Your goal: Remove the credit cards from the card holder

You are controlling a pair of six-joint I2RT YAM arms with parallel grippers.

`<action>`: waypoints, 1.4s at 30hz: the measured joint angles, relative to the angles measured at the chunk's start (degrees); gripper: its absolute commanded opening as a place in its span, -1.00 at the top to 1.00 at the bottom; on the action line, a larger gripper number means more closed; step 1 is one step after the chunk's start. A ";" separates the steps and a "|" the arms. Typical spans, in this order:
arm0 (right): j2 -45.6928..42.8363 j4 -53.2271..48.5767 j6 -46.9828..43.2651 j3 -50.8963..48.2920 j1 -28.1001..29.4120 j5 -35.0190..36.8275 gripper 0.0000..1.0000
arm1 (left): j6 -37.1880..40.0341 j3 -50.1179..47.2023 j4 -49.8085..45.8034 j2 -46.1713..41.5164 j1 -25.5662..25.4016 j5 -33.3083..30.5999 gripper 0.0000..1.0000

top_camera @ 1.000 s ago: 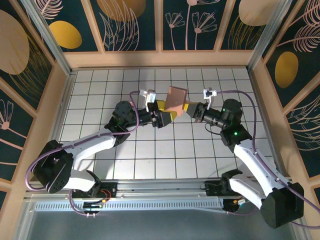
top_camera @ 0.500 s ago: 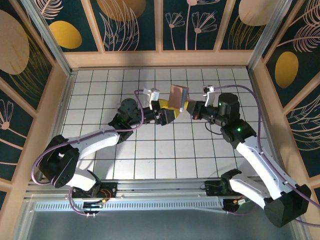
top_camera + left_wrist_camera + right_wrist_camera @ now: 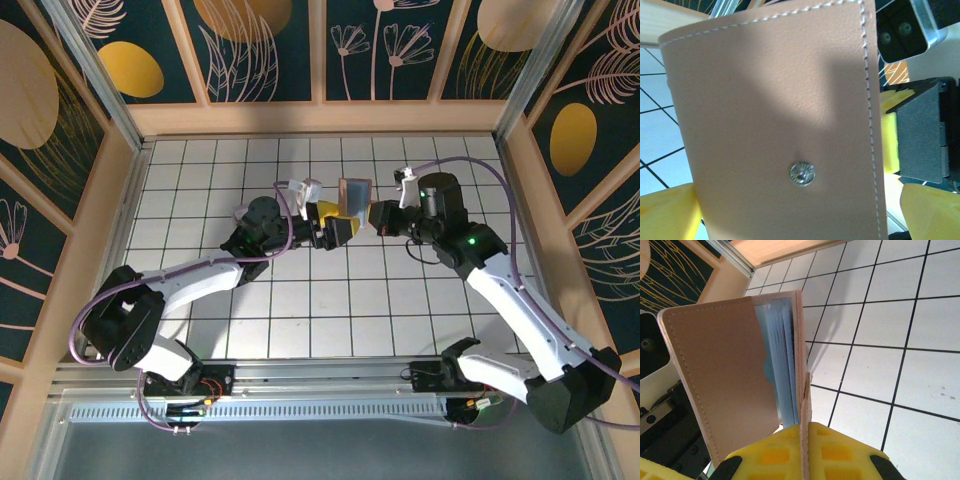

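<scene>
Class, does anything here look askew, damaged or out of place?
Nothing spilled or damaged. The card holder, partly open, is held on edge by the right tool, its tan cover facing the left tool.

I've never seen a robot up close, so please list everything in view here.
card holder: one, tan outside, pale blue sleeves inside, held between the two tools.
snap stud: one, silver, on the holder's tan face.
tiled floor: one, white with dark lines, beneath.
wall panels: several, dark with gold plant prints, around the floor.
left tool: one, yellow, spread either side of the holder.
right tool: one, yellow, shut on the holder's edge.
</scene>
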 measured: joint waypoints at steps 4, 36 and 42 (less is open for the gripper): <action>1.86 -2.75 -0.83 2.03 0.76 0.52 1.00 | 0.81 0.20 -1.03 0.90 0.00 -0.87 -0.98; 1.42 -2.29 -1.90 3.30 1.42 2.86 0.10 | 1.46 0.22 -4.50 -1.14 0.11 -7.06 1.00; 0.74 2.08 -0.46 -0.33 2.56 3.39 -0.24 | 2.36 0.85 -8.09 -1.84 0.11 -8.04 1.00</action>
